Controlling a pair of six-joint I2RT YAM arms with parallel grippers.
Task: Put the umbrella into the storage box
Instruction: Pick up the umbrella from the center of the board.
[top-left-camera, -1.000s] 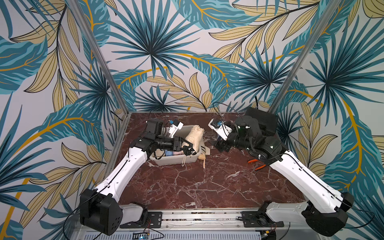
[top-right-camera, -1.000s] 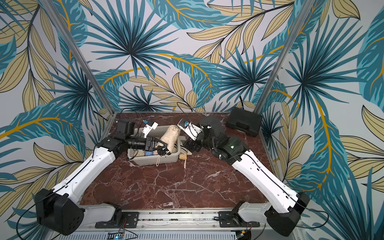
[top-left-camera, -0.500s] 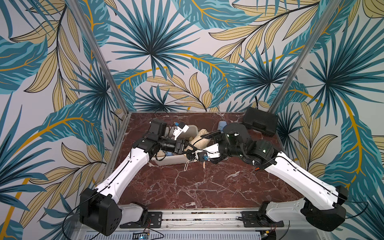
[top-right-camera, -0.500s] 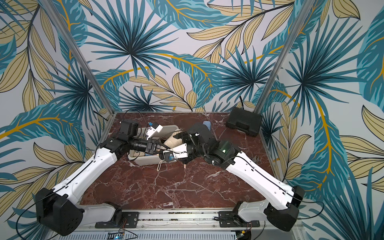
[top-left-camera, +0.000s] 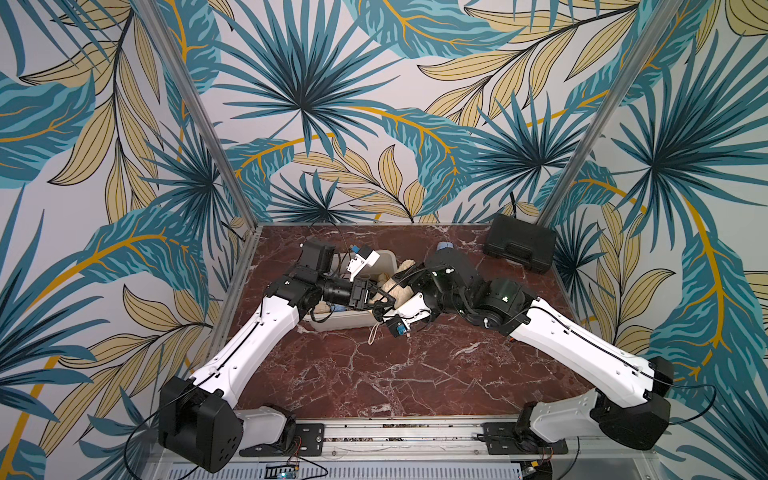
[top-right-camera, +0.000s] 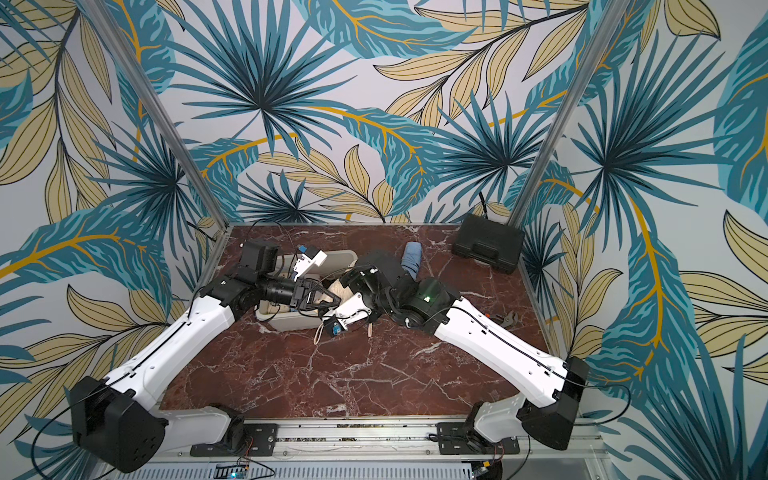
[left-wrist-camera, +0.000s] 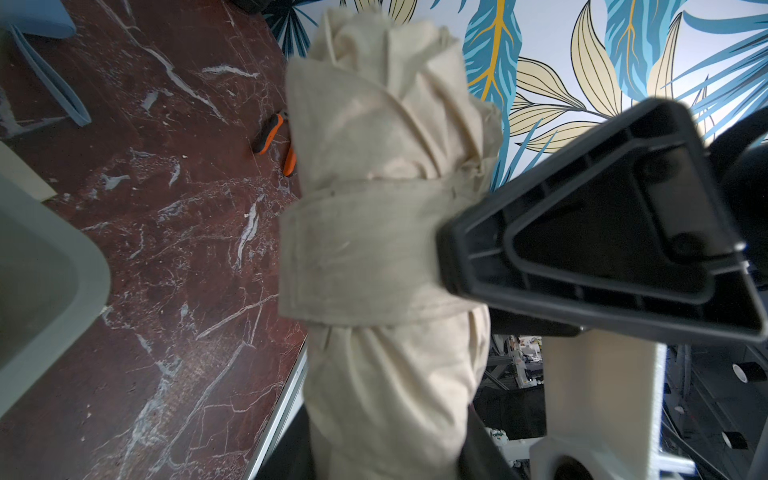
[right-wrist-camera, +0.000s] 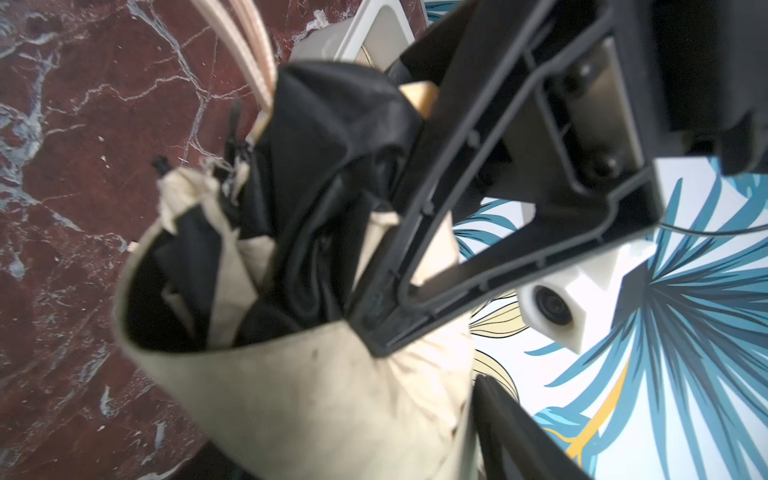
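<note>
Centrally, just right of the middle in the top left view and left of it in the top right view, the umbrella hangs clear of the marble table at the right-hand end of the storage box, above its rim; it does not appear to lie inside. The left gripper is clenched across the umbrella at its wrap strap, one finger pressed flat on the band, its partner hidden behind the bundle. The right gripper has its jaws astride the flared, open end of the canopy, one fingertip touching the cream cloth; whether they have bitten cannot be told. The wrist cord dangles from the umbrella in front of the box's near wall.

Handling, by judgement: folded, the umbrella looks light, with a stiff core of shaft and ribs under loose, soft cloth. The cream fabric and black lining would give and slide under pressure, so a pinch on cloth alone may creep. The strapped waist is the firmest girth and the soundest hold, since the band binds the folds against the shaft. The flared end is slack, better steadied than squeezed. The cord could snag on the rim during lowering.
</note>
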